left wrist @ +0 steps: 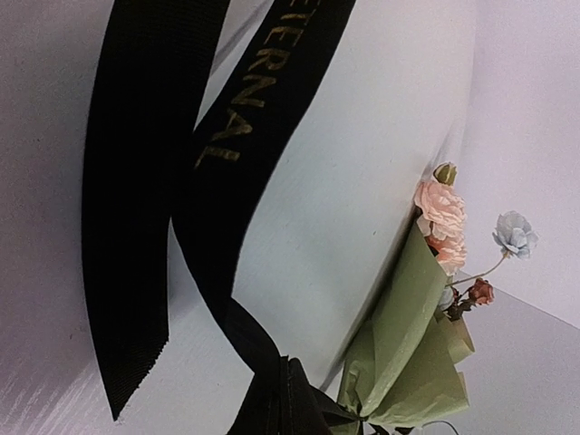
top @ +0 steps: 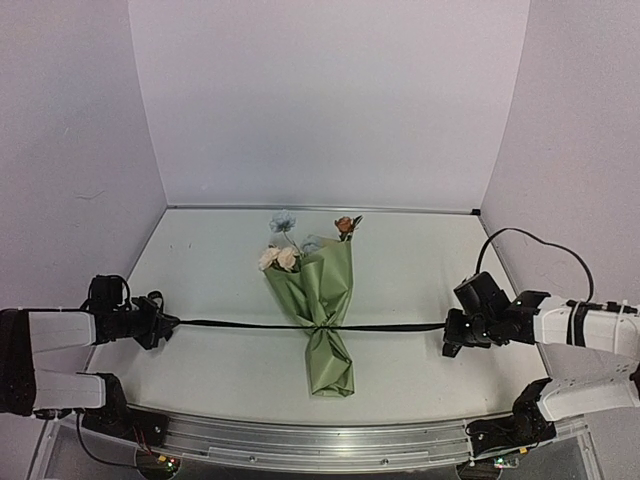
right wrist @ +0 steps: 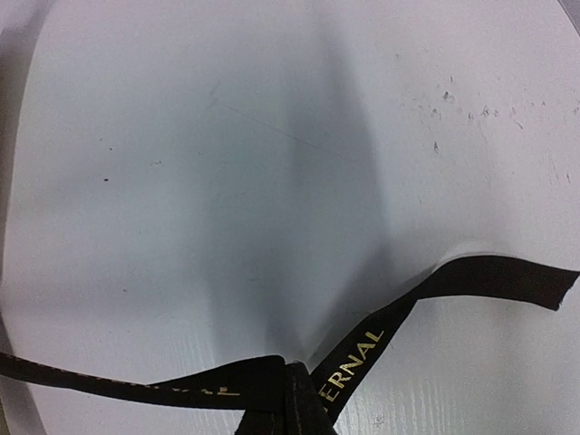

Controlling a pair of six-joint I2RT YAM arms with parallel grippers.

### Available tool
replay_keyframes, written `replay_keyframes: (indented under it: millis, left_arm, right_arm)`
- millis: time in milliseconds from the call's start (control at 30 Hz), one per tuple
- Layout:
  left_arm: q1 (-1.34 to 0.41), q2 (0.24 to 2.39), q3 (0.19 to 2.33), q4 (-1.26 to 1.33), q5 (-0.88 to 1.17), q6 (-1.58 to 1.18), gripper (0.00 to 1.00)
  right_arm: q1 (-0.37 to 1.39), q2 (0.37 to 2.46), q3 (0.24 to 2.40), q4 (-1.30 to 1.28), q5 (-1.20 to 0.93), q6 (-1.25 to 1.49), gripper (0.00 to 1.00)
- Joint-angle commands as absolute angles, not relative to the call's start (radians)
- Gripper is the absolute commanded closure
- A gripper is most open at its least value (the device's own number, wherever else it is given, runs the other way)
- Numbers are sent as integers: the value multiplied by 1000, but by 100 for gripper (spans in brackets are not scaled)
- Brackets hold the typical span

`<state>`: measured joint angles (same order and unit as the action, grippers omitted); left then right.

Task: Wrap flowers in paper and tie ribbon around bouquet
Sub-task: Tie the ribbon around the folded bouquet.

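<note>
The bouquet (top: 322, 310) lies in the middle of the table, a green paper (top: 330, 365) cone with blue, cream and orange flowers (top: 285, 240) at its far end. A black ribbon (top: 250, 324) with gold lettering runs taut across its pinched waist. My left gripper (top: 170, 324) is shut on the ribbon's left end, my right gripper (top: 447, 328) shut on the right end. In the left wrist view the ribbon (left wrist: 236, 172) loops up from the shut jaws, with the bouquet (left wrist: 412, 353) beyond. In the right wrist view the ribbon (right wrist: 362, 349) leaves the shut jaws on both sides.
White walls (top: 320, 100) enclose the table on three sides. A metal rail (top: 310, 440) runs along the near edge between the arm bases. A black cable (top: 530, 240) arcs over the right arm.
</note>
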<state>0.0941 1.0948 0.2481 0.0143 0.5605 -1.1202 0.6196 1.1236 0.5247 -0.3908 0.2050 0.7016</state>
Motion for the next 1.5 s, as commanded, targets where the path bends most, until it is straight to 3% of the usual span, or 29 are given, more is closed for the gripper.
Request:
replay_keyframes:
  millis: [0,367,633,933,1333,1467]
  left_arm:
    - [208,1122,260,85,336,-1074,100]
    - [213,1151,285,101,353,-1056,100]
    - [321,1269,347,168,437,-1013,100]
    - [379,1292,365,137,432,-1002,100]
    - [316,1223,410,40,469,-920,100]
    - [218,1151,420,-21,454,-917,100]
  right_arm:
    - [521,1074,465,-675,485,772,100]
    - [569,1051,487,-731,421,765,100]
    - [782,1166,580,-820,495,833,100]
    - [581,1176,520,-830,375,774,100]
    - [569,1154,543,-794,252,674,100]
    - [569,1161,565,-794,219,619,75]
